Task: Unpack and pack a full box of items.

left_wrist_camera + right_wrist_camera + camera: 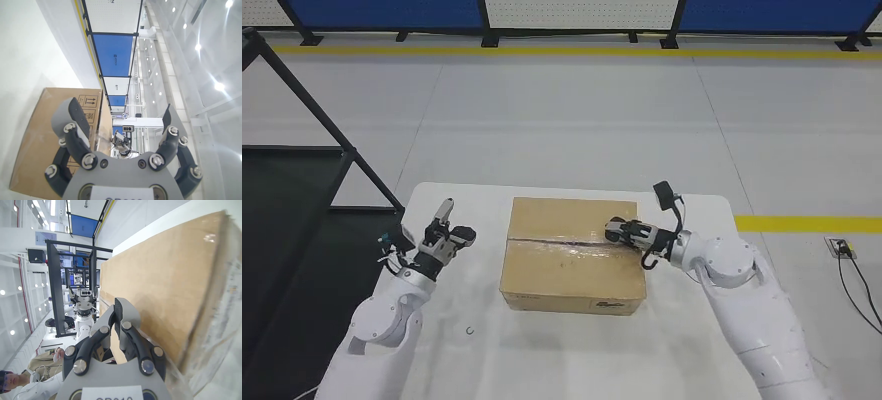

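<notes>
We record the white table [682,330] as the supporting surface under both arms. The cardboard box [572,265] stands on it, flaps down, between the two grippers.

Relative to the left gripper [455,222], the box stands off to its inner side and apart from it, with a strip of bare table between them. In the left wrist view the box [37,132] stands beyond one finger [79,115], with its printed side face turned to the camera. The left gripper [121,111] has its fingers spread wide, with nothing between them.

Relative to the right gripper [617,232], the box lies directly beneath the fingertips, which sit over the top face near the box's right edge. In the right wrist view the box [160,285] runs close alongside the right gripper [116,308]. Its pads [118,311] are pressed together. We cannot tell whether anything thin is pinched between them.

The tape seam [562,240] runs across the top face of the box and ends at the right gripper's tips. Clear tape [226,294] shows, wrinkled, along the box edge beside that gripper.

A small black item [471,330] lies on the table, nearer the robot than the left gripper and well apart from it. It is too small to identify.
</notes>
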Controlling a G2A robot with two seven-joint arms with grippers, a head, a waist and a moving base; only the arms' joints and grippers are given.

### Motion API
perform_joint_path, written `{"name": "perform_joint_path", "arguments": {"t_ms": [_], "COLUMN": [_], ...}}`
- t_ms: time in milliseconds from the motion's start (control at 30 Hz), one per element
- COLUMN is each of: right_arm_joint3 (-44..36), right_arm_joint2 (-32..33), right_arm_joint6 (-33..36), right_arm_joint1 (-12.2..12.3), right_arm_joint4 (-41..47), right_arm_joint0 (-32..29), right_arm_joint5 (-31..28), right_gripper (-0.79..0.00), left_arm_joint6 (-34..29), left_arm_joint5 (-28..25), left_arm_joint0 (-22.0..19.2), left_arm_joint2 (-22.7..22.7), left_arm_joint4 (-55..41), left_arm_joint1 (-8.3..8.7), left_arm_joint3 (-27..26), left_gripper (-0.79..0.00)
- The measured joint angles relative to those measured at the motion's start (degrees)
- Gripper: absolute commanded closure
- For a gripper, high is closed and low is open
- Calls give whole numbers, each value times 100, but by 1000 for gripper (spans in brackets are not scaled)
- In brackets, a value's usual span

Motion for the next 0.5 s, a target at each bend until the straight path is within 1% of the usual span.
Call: {"name": "perform_joint_path", "arguments": {"t_ms": [133, 233, 500], "right_arm_joint3": [-65, -150, -264], "right_arm_joint2": [275, 437, 742], "right_arm_joint6": [51, 60, -12], "right_arm_joint1": [88, 141, 241], "right_arm_joint4": [79, 141, 330], "right_arm_joint0": [-244, -418, -756], "right_arm_joint5": [11, -28, -55], "right_gripper": [0, 0, 0], "left_arm_joint6": [4, -5, 0], "left_arm_joint5": [30, 82, 140], "left_arm_joint0": [188, 275, 350], "left_arm_joint2": [-268, -387, -405], "left_arm_joint4": [-50, -64, -25], "left_arm_joint1": [33, 48, 45], "left_arm_joint3": [-357, -536, -789], "left_gripper": [-785, -785, -785]}}
